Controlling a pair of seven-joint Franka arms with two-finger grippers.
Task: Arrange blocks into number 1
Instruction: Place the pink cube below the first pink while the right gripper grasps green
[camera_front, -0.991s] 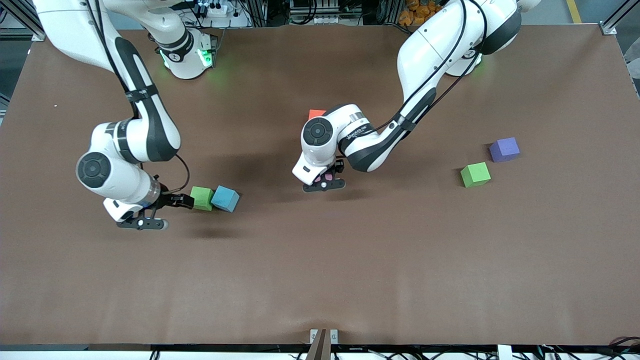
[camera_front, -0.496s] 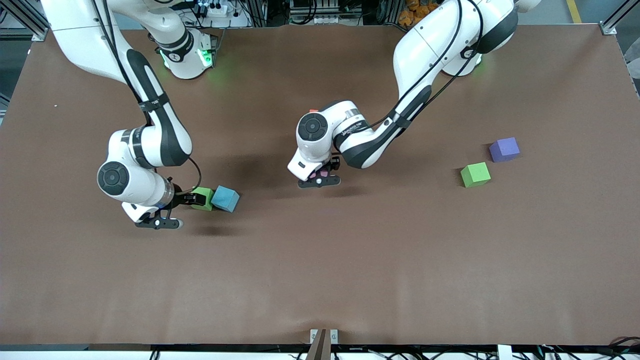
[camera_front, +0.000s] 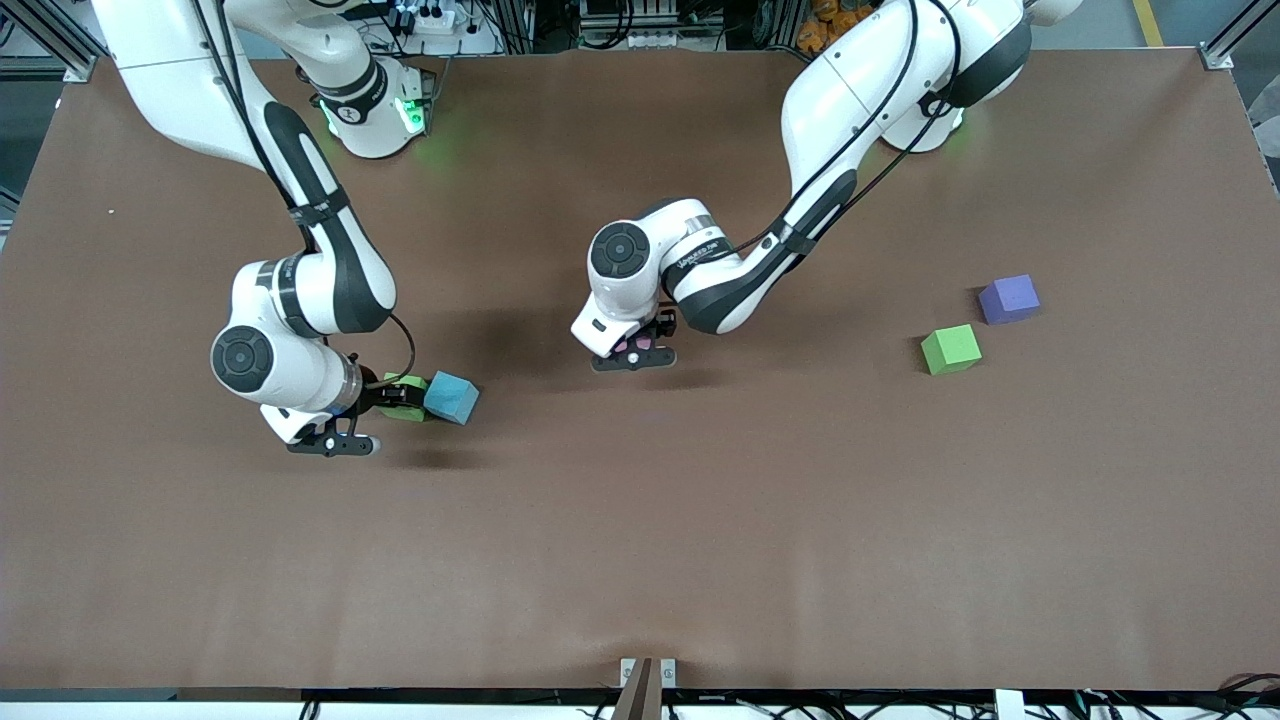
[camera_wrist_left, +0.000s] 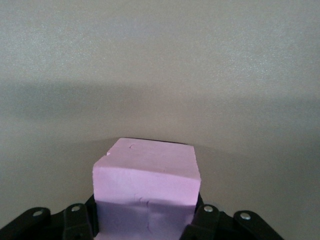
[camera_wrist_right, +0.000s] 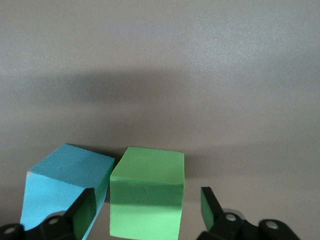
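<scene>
Broadly, the brown worktop (camera_front: 640, 560) carries everything, with both arms reaching out from their bases along the edge farthest from the front camera. The right claw (camera_front: 392, 397) is down at the worktop toward the right arm's end, its fingers (camera_wrist_right: 210, 205) spread to either side of a green block (camera_wrist_right: 146, 197) without pressing on it; the gap on each side shows in the right wrist view. A blue block (camera_front: 451, 397) sits just beside that green one, turned at an angle, with one finger in the narrow space between the two. The left claw (camera_front: 634, 350) is near the middle of the worktop, clamped tight on a pink block (camera_wrist_left: 146, 192) that fills the space between its fingers; whether that block touches the surface cannot be told. Toward the left arm's end, a second green block (camera_front: 950, 349) and a purple block (camera_front: 1008, 299) rest near each other, well apart from both claws, the purple one farther from the front camera.
</scene>
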